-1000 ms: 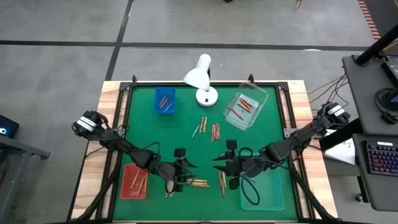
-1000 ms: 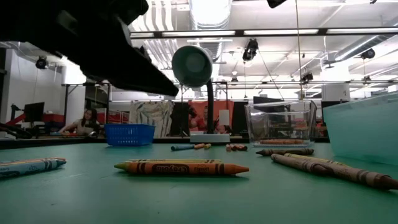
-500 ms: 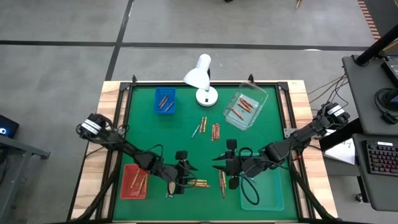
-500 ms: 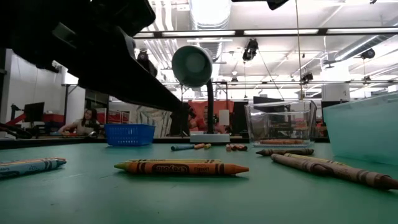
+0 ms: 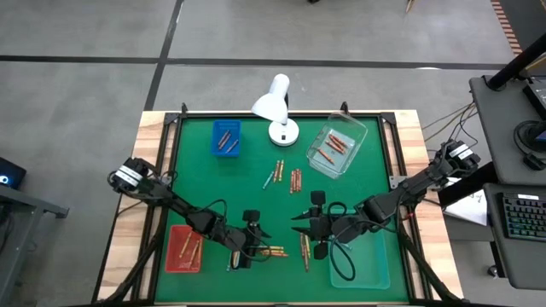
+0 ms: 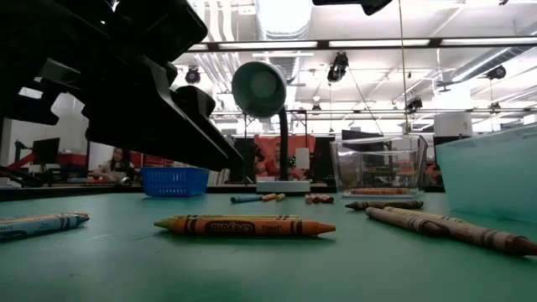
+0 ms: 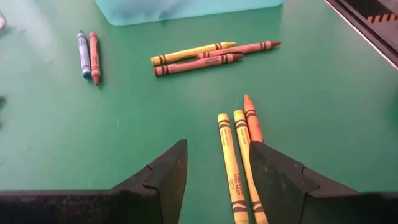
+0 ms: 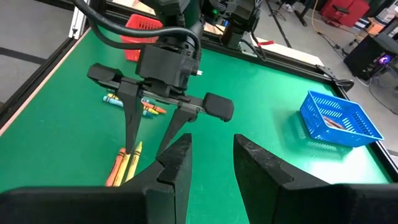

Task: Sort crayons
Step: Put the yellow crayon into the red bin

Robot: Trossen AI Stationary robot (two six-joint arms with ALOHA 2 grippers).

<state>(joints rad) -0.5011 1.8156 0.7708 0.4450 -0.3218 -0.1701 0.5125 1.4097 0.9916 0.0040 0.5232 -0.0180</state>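
Since a second earlier, left gripper (image 5: 241, 252) shifted slightly toward the table's near edge and lowered, filling more of the low view as a dark mass in the upper left. Stood over the near-centre of the green table (image 5: 256, 175), fingers (image 7: 163, 179) parted with yellow crayons between them, nothing held. Just beside one finger, the two yellow crayons and an orange one (image 7: 239, 143) lying side by side, touching. Right gripper (image 5: 305, 225) unmoved, hovering just across from the left one, fingers (image 8: 261, 169) a little apart, holding nothing.

Crayons otherwise unchanged: a small cluster (image 5: 286, 177) mid-table near the white lamp (image 5: 275, 107); a few in the blue basket (image 5: 226, 138); several in the clear container (image 5: 336, 149); some in the red tray (image 5: 182, 249); another group (image 5: 305, 250) lying by the teal bin (image 5: 363, 260); a blue and a red one (image 7: 87, 55) paired apart in the left wrist view.

Hard to make out: exact count and colours of crayons inside the containers from above. Near ends of the yellow crayons cut off by the frame edge in the left wrist view. Left gripper's fingertips seen as a dark outline in the low view; right gripper out of frame there. A blue crayon (image 6: 38, 224) cut off at the low view's edge.
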